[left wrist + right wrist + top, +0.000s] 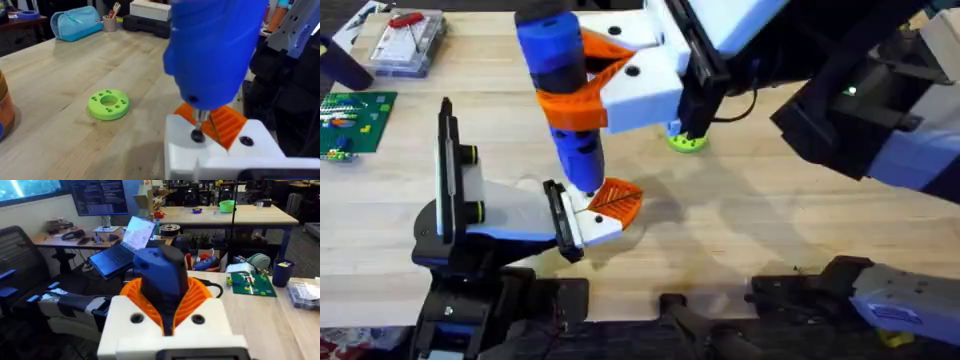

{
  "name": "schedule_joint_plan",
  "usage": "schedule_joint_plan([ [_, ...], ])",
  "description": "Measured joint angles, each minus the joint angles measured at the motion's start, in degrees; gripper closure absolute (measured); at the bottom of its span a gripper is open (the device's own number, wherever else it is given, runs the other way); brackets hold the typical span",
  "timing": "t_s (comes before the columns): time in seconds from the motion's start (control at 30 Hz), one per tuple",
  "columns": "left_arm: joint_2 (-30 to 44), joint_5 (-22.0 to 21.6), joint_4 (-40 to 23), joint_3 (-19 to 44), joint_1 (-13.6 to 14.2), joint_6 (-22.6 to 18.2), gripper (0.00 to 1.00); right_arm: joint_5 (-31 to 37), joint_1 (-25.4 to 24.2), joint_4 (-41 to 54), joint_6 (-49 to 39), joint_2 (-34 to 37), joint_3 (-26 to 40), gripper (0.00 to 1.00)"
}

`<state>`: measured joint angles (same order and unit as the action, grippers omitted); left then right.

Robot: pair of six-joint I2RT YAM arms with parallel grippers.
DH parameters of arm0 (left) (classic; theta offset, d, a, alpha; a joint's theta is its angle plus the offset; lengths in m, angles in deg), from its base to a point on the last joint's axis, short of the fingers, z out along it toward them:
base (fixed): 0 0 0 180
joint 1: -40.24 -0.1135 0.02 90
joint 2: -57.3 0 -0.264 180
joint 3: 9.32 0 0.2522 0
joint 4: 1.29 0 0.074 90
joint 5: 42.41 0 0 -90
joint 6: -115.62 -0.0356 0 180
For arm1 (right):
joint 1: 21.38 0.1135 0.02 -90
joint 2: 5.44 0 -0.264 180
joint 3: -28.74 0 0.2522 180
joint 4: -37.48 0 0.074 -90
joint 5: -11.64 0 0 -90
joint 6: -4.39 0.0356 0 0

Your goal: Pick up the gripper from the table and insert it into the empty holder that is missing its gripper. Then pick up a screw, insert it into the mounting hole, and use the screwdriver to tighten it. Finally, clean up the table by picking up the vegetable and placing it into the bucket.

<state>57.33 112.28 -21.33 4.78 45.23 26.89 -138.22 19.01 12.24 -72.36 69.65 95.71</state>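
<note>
**Blue screwdriver stands on the holder**

The table (pixel 770 230) is wide and wooden. The right gripper (pixel 605 85) squeezes the screwdriver (pixel 560 80), tip down on the holder (pixel 590 228). The small orange gripper (pixel 618 200) sits in it. Left gripper: shut.

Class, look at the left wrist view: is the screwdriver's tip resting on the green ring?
No: the screwdriver has its tip on a dark screw in the white holder, while the green ring lies apart on the table.

Beyond our surface (pixel 280 325) we see a long wooden desk (pixel 220 214), an open laptop (pixel 125 247), a dark monitor (pixel 97 197) and a black office chair (pixel 17 255).
</note>
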Motion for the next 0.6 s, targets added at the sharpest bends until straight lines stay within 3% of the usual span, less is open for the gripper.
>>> schedule_joint_plan([
  [0.6, 0.0, 0.0, 0.0, 0.0, 0.0, 0.0, 0.987, 0.0, 0.6, -0.1, 0.0, 1.4, 0.2, 0.948],
])
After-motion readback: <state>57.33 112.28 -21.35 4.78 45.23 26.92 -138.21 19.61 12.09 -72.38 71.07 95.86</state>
